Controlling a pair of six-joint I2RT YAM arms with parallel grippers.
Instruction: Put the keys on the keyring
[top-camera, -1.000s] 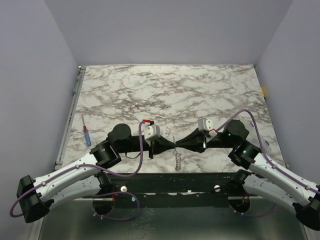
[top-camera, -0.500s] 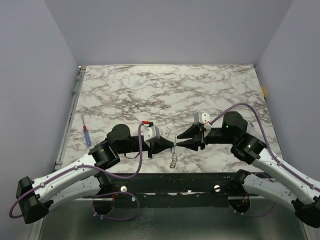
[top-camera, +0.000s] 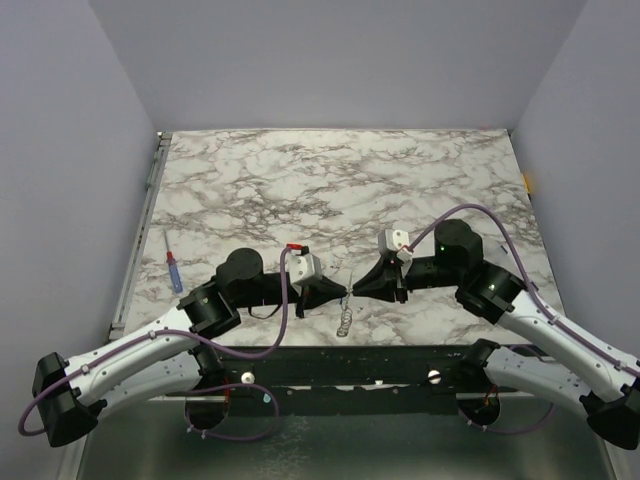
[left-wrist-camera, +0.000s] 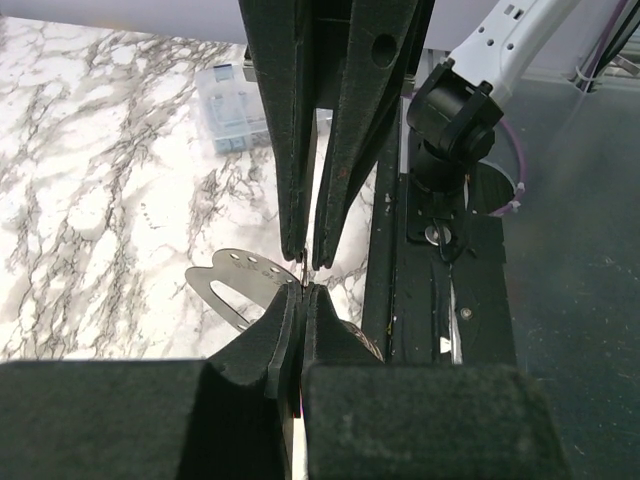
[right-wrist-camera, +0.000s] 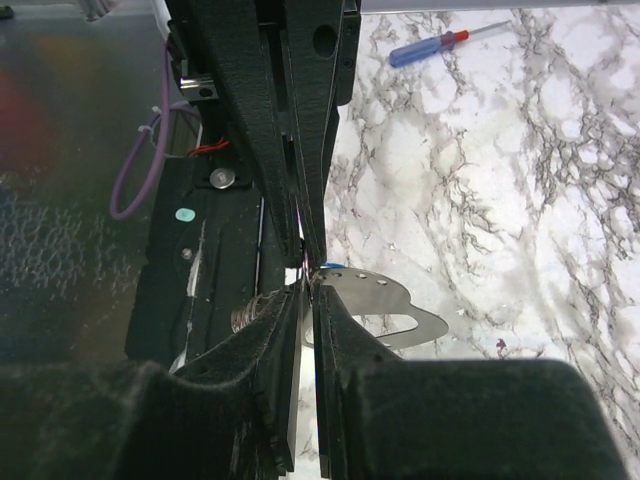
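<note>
We cannot read a single word, number or brand anywhere in these views. The silvery key (left-wrist-camera: 240, 270) near the fingertips carries a short row of tiny stamped marks (too small for us to tell letters from plain dots), and the clear plastic box (left-wrist-camera: 228, 105) on the marble shows us only blurred pale shapes. The screwdriver (right-wrist-camera: 425, 47) handle looks plain blue and red to us, and the small teal sticker (right-wrist-camera: 183, 213) on the black base is just a dot.
</note>
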